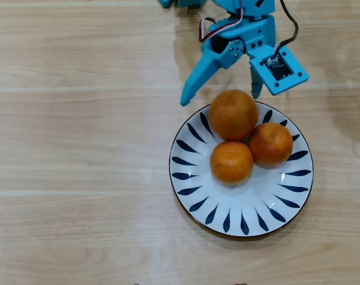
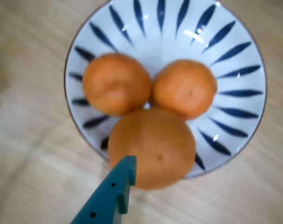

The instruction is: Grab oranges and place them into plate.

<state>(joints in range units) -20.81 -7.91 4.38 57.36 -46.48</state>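
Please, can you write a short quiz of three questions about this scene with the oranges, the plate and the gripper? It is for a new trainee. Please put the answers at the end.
1. How many oranges lie on the plate?
2. True or false: the gripper is holding an orange.
3. In the overhead view, which orange is nearest the gripper? A) the largest orange B) the right small orange C) the front small orange

Key:
1. Three, bunched together and touching.
2. False. The gripper is open and empty, just beyond the plate's rim.
3. A. It sits at the rim on the gripper's side.
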